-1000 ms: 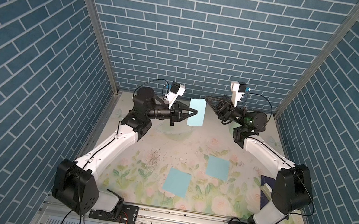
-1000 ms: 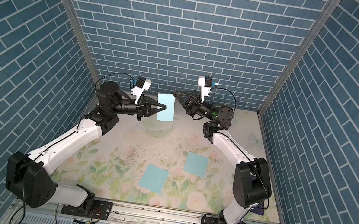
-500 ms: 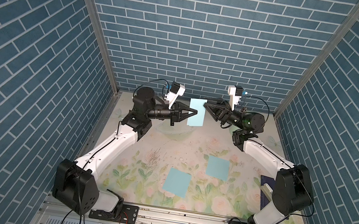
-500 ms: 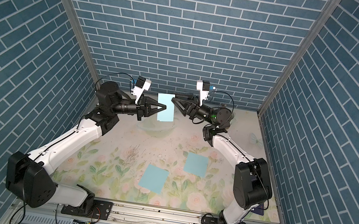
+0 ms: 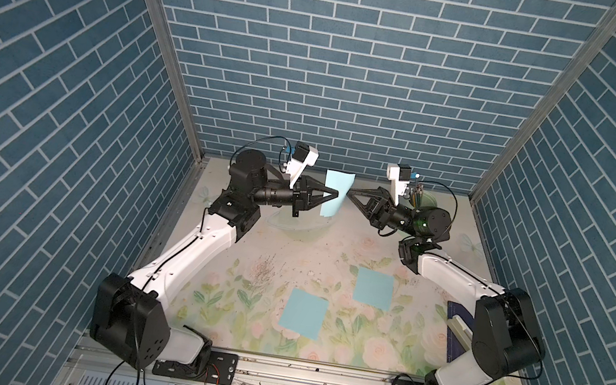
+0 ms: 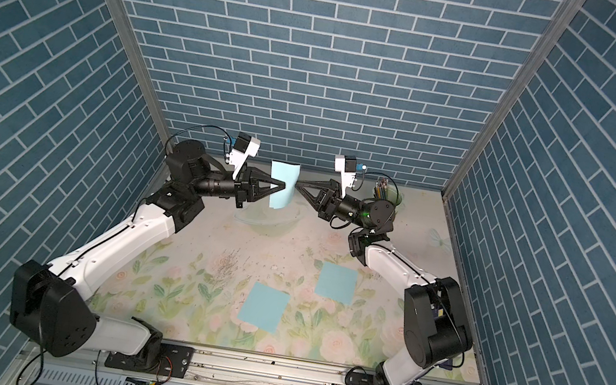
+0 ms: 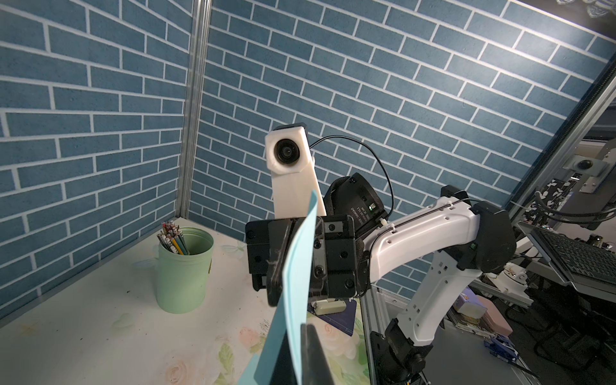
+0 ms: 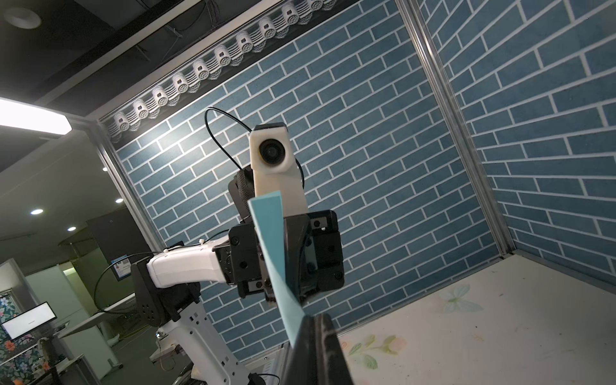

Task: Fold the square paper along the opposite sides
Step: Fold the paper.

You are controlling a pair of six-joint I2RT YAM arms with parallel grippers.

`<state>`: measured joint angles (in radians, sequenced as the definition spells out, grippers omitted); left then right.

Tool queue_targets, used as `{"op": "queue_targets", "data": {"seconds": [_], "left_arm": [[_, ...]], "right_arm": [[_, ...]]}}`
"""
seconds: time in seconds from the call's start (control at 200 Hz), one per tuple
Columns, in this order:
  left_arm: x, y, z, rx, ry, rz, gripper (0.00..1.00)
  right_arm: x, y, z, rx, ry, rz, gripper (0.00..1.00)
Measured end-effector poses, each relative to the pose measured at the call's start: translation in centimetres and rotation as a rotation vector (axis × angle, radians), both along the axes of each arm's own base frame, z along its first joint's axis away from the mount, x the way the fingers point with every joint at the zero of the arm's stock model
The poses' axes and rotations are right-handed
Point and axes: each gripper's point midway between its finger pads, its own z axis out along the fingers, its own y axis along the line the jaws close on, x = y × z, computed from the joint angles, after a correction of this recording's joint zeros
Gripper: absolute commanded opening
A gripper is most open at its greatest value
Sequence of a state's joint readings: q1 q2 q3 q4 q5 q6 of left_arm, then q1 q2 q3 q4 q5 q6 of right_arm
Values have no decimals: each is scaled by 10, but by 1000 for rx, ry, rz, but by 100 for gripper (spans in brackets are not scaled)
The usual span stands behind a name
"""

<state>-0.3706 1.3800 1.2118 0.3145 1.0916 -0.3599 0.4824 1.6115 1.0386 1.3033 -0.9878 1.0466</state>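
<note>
At the back of the flowered table (image 5: 329,255), the left gripper (image 5: 335,194) is clamped on one edge of a light-blue paper (image 5: 342,184), which stands upright in mid-air. The right gripper (image 5: 348,194) pinches its opposite edge. Two spare blue sheets (image 5: 303,312) (image 5: 374,289) lie flat nearer the front. A green pencil cup (image 7: 185,273) stands in the back right corner.

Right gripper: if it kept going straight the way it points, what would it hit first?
The right gripper meets the blue paper at its tips, apparently pinching it. Straight beyond, the left gripper faces it, though depth is unclear.
</note>
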Motion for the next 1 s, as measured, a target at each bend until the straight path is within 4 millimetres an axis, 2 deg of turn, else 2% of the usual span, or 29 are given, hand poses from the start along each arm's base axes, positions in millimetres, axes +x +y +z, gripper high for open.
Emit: {"op": "queue_targets", "data": {"seconds": [0.035, 0.115, 0.165, 0.355, 0.545, 0.59, 0.67, 0.695, 0.705, 0.715, 0.72, 0.755, 1.0], "left_arm": [[0, 0, -1, 3, 2, 2, 0], [1, 0, -3, 8, 5, 7, 0], [2, 0, -3, 9, 5, 10, 0], [3, 0, -6, 16, 17, 15, 0], [4, 0, -11, 28, 38, 18, 0], [4, 0, -12, 30, 39, 18, 0], [4, 0, -13, 31, 42, 18, 0], [4, 0, -14, 32, 44, 17, 0], [4, 0, -14, 33, 45, 18, 0], [4, 0, -15, 33, 46, 17, 0], [4, 0, -15, 33, 46, 17, 0], [4, 0, -16, 34, 49, 18, 0], [4, 0, -23, 47, 61, 22, 8]], "right_arm": [[0, -2, 0, 2, -3, -3, 5], [-1, -4, 0, 2, 0, -5, 31], [-1, -5, 0, 1, -8, -9, 39], [-4, -7, 3, 7, -25, -9, 53], [-8, -4, 6, 11, -41, 6, 58], [-9, -1, 9, 14, -52, 15, 56], [-10, 5, 13, 21, -64, 35, 38], [-10, 7, 13, 22, -69, 38, 28], [-10, 7, 13, 22, -63, 41, 20], [-10, 7, 13, 23, -63, 41, 18], [-10, 7, 13, 22, -68, 40, 13], [-10, 8, 12, 22, -64, 45, 0], [-3, 7, 4, 19, -14, 24, 0]]}}
